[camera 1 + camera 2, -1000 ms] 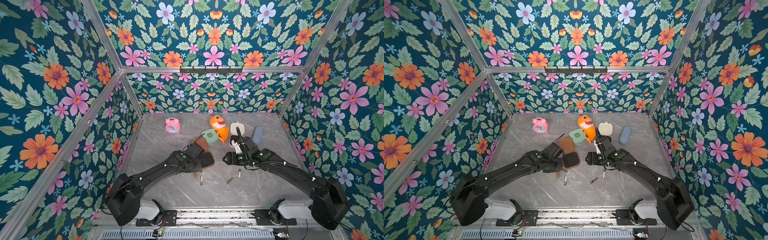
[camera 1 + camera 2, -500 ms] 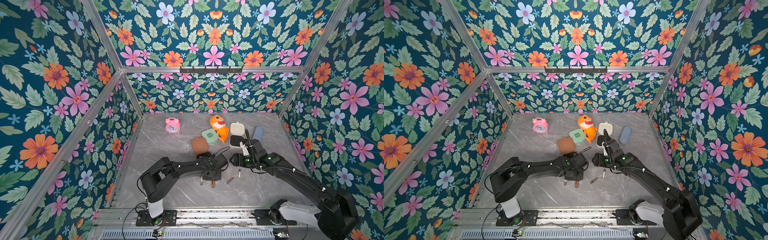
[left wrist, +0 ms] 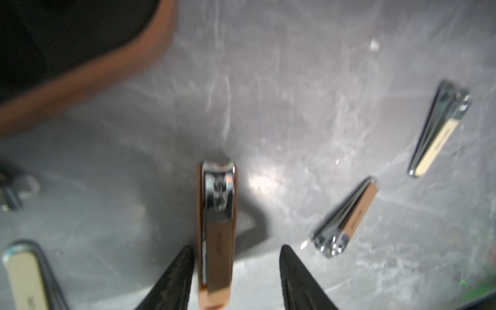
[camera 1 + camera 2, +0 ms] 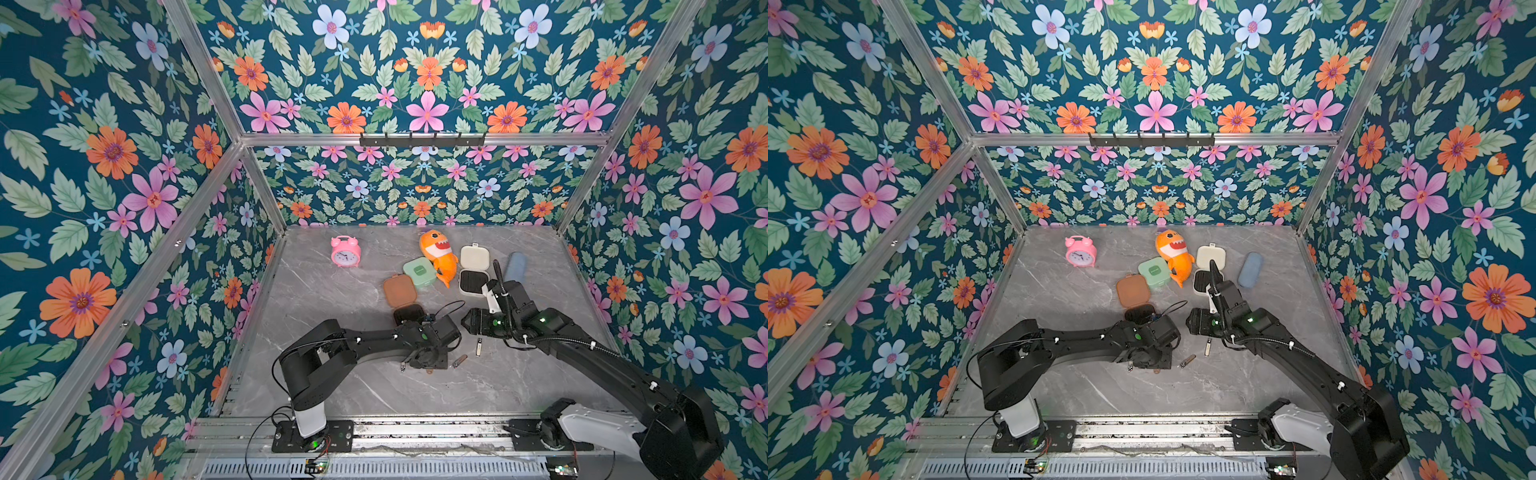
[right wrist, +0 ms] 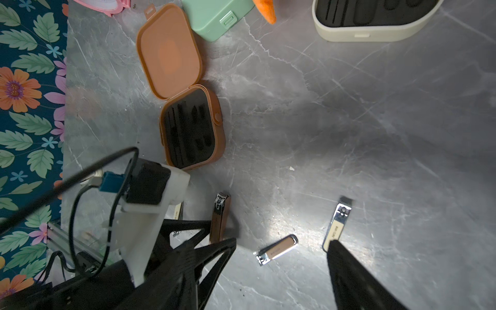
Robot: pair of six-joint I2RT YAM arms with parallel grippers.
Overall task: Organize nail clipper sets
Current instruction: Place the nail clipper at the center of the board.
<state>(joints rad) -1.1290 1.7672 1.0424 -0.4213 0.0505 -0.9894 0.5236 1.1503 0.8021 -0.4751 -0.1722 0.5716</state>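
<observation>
Surface: grey marbled table [image 4: 332,299] inside flower-papered walls, cases toward 12 o'clock, loose clippers toward 6.
Brown case [image 5: 188,128]: open near table centre, lid laid back toward 12, black insert bare, slots looking empty and ready to take tools.
Brown clipper [image 3: 217,228]: on the table at 6 o'clock of that case, between the left fingers; same colour as the case, so probably meant for it.
Left gripper [image 3: 236,248]: released, jaws apart around the brown clipper, one finger close beside it, a clear gap at the other.
Right gripper [image 4: 467,323]: spread wide and empty, at 3 o'clock of the left gripper, near the cream-faced clipper [image 5: 336,225].
Small rose clipper [image 5: 277,249]: flat on the table between the two grippers.
Cream case [image 4: 473,270]: open at 1 o'clock of the brown case, insert bare; likely home for cream-faced clippers.
Mint case [image 4: 419,272]: shut, just beside the brown lid at 1 o'clock.
</observation>
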